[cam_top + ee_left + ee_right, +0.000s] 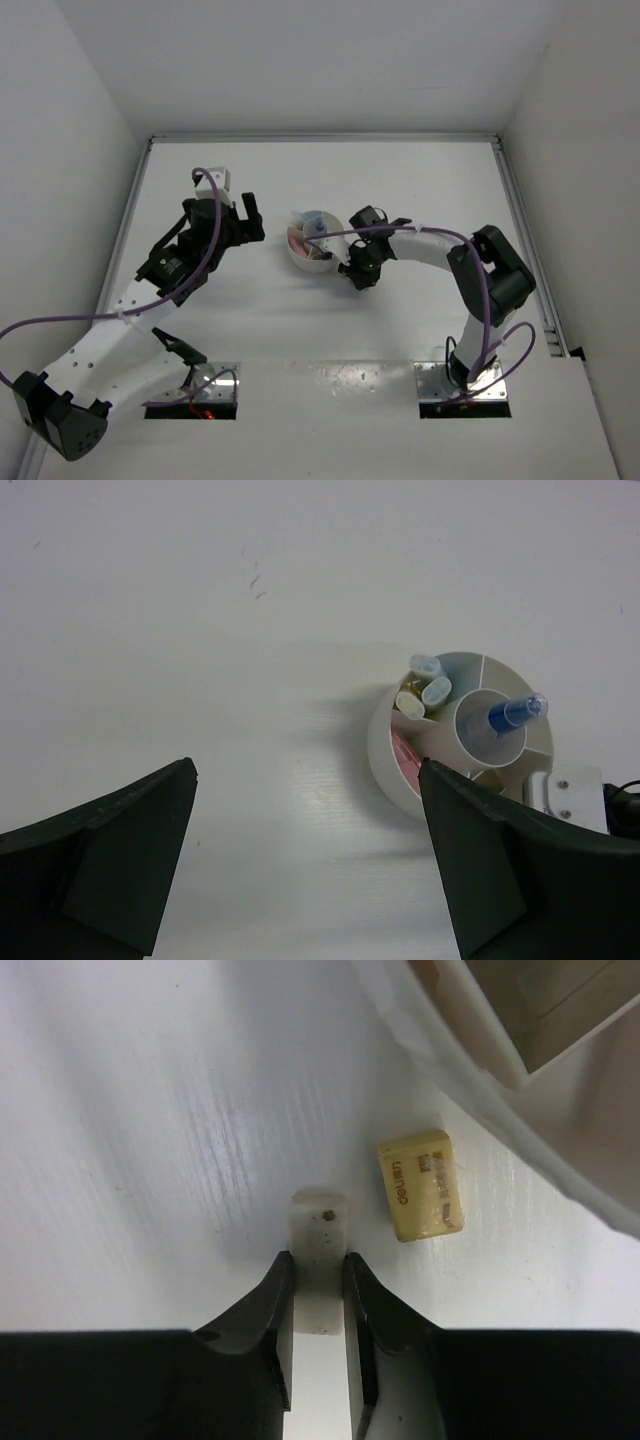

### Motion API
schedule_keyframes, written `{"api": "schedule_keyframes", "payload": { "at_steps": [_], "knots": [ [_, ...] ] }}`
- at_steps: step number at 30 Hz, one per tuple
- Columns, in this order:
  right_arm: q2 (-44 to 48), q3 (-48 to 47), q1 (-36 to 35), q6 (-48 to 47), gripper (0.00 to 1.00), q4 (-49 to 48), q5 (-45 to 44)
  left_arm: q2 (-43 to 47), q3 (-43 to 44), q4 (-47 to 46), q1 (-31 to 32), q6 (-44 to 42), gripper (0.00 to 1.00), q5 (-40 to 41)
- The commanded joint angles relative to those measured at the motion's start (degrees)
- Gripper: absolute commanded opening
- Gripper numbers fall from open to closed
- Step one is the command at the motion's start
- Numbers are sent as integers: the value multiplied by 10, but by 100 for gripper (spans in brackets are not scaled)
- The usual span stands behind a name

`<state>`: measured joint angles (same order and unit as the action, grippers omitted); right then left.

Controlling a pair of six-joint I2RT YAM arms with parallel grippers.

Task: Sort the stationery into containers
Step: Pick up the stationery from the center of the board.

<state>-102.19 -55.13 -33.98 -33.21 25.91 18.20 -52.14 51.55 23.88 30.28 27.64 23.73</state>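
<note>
On the left of the overhead view, your left arm is reaching up and inward from the near corner. The left gripper (pixel 250 218) is hanging above the table (pixel 420 180), left of the round white tub (pixel 300 258).

Its wrist camera is showing that gripper (pixel 307 770) with its jaws wide apart and nothing between them. It is also showing the tub (pixel 385 755) from above, which the overhead view blurs: a blue marker (pixel 515 713) is standing in the centre cup, pale-capped pieces (pixel 430 680) are sitting in one compartment, and a pink piece (pixel 405 755) in the next.

On the right, your right arm is bending at the elbow and stretching left. The right gripper (pixel 358 275) is sitting low beside the tub's near right edge.

Only its wrist camera is showing the grip: the right gripper (pixel 320 1260) is clamping a white piece (pixel 320 1222) down at the table. A beige eraser (pixel 420 1185) is lying just right of it, near the tub wall (pixel 480 1100).
</note>
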Motion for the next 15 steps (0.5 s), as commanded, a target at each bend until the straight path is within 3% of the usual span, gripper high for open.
{"api": "schedule_keyframes", "payload": {
  "at_steps": [1, 4, 10, 15],
  "knots": [
    [-35, 18, -6, 20, 8, 17, -53, 1, -6, -16, -7, -3, 100, -4],
    [-35, 28, -6, 25, 0, 11, -53, 6, -6, -16, -7, -3, 100, -4],
    [31, 14, 7, 31, 0, 52, -35, 6, -6, -16, -7, -3, 100, -10],
    [141, -41, 12, 37, 0, 81, -40, 6, -6, -21, -7, -3, 100, -10]
  ]
}}
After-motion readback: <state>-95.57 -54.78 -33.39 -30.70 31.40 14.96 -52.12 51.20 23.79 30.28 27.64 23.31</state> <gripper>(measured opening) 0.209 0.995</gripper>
